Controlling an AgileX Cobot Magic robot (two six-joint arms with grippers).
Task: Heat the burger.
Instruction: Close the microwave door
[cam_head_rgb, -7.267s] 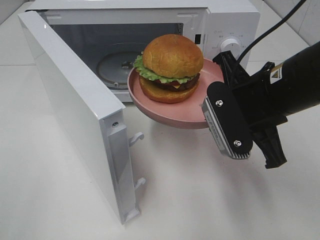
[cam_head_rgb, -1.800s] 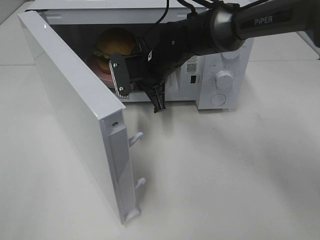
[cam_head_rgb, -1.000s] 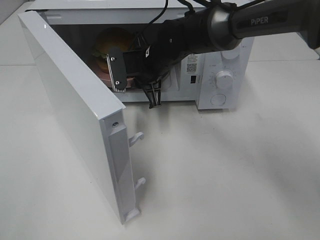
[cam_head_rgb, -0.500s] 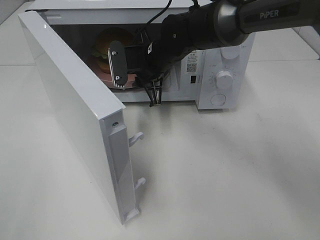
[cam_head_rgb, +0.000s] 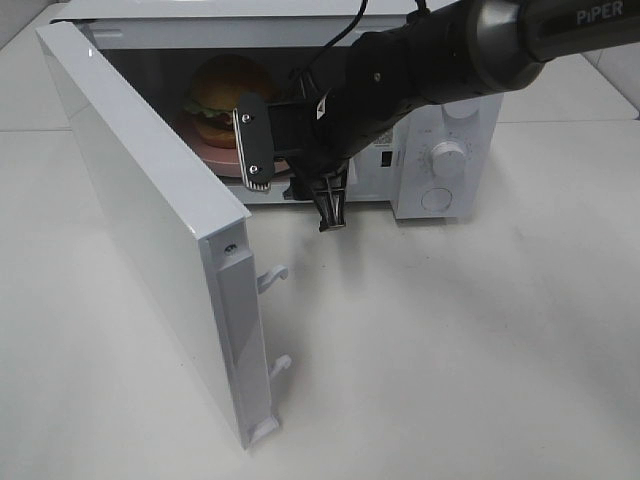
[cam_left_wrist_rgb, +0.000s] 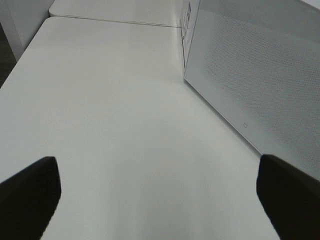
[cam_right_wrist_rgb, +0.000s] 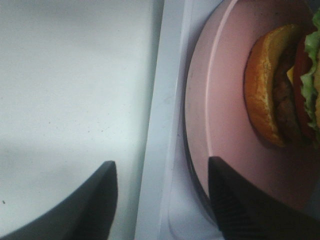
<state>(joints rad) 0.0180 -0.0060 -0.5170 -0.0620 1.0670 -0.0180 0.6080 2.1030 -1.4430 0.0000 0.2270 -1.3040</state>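
Note:
The burger (cam_head_rgb: 225, 92), with a golden bun and green lettuce, sits on a round pink plate (cam_head_rgb: 222, 158) inside the open microwave (cam_head_rgb: 455, 120). My right gripper (cam_head_rgb: 292, 180) hangs at the oven's mouth, just in front of the plate, jaws open and nothing gripped. In the right wrist view the plate's (cam_right_wrist_rgb: 225, 110) rim lies in line with the gap of the right gripper (cam_right_wrist_rgb: 162, 200), with the burger (cam_right_wrist_rgb: 280, 95) beyond; whether one finger touches the rim I cannot tell. My left gripper (cam_left_wrist_rgb: 160, 195) is open over bare table, holding nothing, and is out of the high view.
The microwave door (cam_head_rgb: 150, 220) swings far out to the left front, its latch hooks (cam_head_rgb: 272, 275) sticking out. The control dial (cam_head_rgb: 449, 158) is on the oven's right panel. A white oven panel (cam_left_wrist_rgb: 260, 75) stands close to the left gripper.
The right gripper's jaws have spread apart off the plate and the arm has drawn slightly back and to the right. The plate and burger stay inside the oven. The left gripper is unmoved.

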